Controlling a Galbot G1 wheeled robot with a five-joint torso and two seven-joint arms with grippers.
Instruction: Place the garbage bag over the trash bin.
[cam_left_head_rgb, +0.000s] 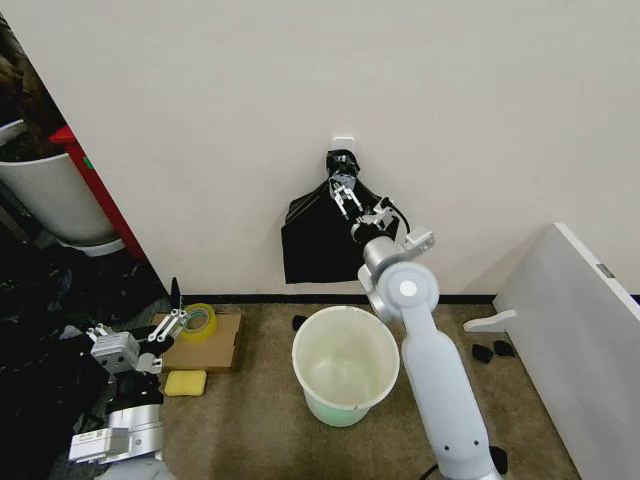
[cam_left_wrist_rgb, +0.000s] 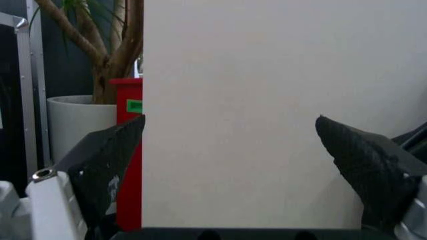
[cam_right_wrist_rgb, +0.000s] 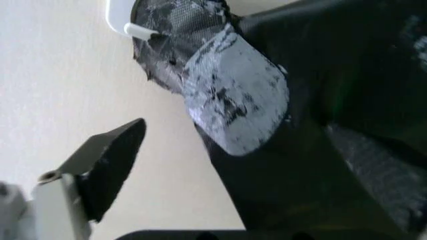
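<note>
Head view: right hand (cam_left_head_rgb: 345, 196), open, is at the glossy black plastic garbage bag (cam_left_head_rgb: 318, 238) hanging on the wall hook above the round white plastic trash bin (cam_left_head_rgb: 346, 365). Grip just below the knot. Left hand (cam_left_head_rgb: 172, 322) idles open.

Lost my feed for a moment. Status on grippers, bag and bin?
Right gripper at the hanging bag, jaws open, nothing gripped. Left gripper raised, facing the wall, open, idle. Bin unlined below the bag, nothing blocking.
</note>
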